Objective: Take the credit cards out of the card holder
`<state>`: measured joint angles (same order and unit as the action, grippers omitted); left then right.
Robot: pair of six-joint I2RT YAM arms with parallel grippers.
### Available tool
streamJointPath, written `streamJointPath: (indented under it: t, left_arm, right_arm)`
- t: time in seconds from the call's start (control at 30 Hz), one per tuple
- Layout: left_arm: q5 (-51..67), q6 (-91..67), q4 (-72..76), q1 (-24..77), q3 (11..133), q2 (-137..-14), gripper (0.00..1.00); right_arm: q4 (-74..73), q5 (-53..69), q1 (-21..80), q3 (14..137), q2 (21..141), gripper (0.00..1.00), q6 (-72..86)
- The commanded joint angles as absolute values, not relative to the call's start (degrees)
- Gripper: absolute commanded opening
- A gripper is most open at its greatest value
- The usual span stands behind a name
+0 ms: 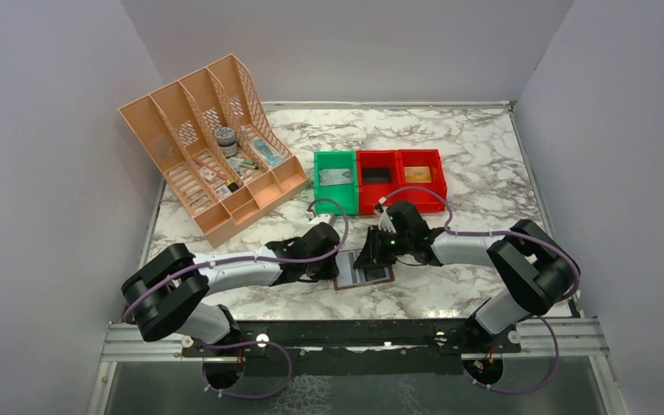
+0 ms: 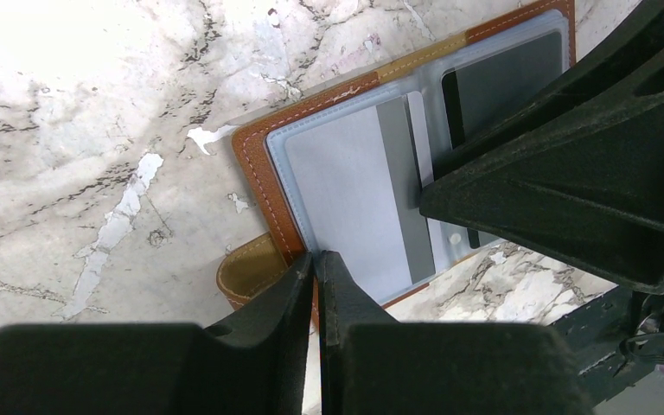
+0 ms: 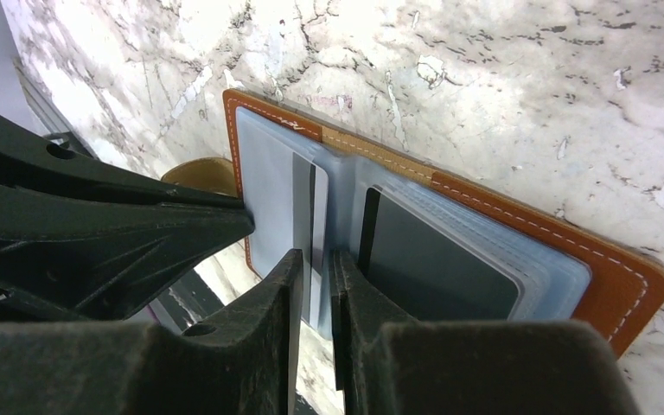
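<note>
The brown leather card holder (image 1: pixel 365 277) lies open on the marble between both grippers, its snap tab (image 2: pixel 246 272) sticking out at the side. A pale grey-blue credit card (image 2: pixel 346 190) with a darker band sits in one clear pocket. A dark credit card (image 3: pixel 441 268) fills the other pocket. My left gripper (image 2: pixel 318 257) is shut, its tips on the holder's stitched edge (image 2: pixel 255 164). My right gripper (image 3: pixel 316 259) has a narrow gap between its fingers. Its tips rest on the banded card's (image 3: pixel 268 199) inner end by the fold. Whether that card is pinched stays unclear.
A green bin (image 1: pixel 336 177) and two red bins (image 1: pixel 379 177) (image 1: pixel 421 175) stand in a row just beyond the grippers. A peach file organizer (image 1: pixel 212 156) holding small items sits at the back left. Walls close in on three sides.
</note>
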<state>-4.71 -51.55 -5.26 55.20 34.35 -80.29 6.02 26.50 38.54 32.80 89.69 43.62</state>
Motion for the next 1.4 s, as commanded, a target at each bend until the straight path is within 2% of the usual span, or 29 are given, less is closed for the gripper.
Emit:
streamJointPath:
  t: [0.0, 0.2, 0.4, 0.8, 0.97, 1.37]
  left_arm:
    - [-5.4, -50.6, -7.1, 55.4, 35.0, -82.0, 0.09]
    - [-5.6, -50.7, -7.3, 55.4, 34.6, -81.6, 0.08]
    - [-7.0, -50.5, -8.7, 55.4, 34.6, -81.6, 0.08]
    - [-8.3, -50.7, -9.6, 55.4, 34.5, -82.0, 0.06]
    - [-8.0, -51.0, -7.8, 55.4, 33.6, -81.8, 0.06]
    - [-8.0, -51.3, -8.1, 55.4, 33.3, -79.8, 0.07]
  right_arm:
    - [5.3, 28.2, 38.5, 33.6, 91.1, 0.18, 42.1]
    - [8.7, 29.2, 38.5, 31.6, 90.4, 0.06, 46.8]
    - [8.3, 30.2, 37.5, 31.5, 88.1, 0.01, 46.0]
    - [7.5, 39.5, 32.0, 31.0, 87.6, 0.01, 39.3]
    - [2.6, 42.9, 31.9, 34.2, 89.7, 0.01, 34.0]
    - [10.1, 38.6, 31.4, 29.9, 90.4, 0.05, 45.1]
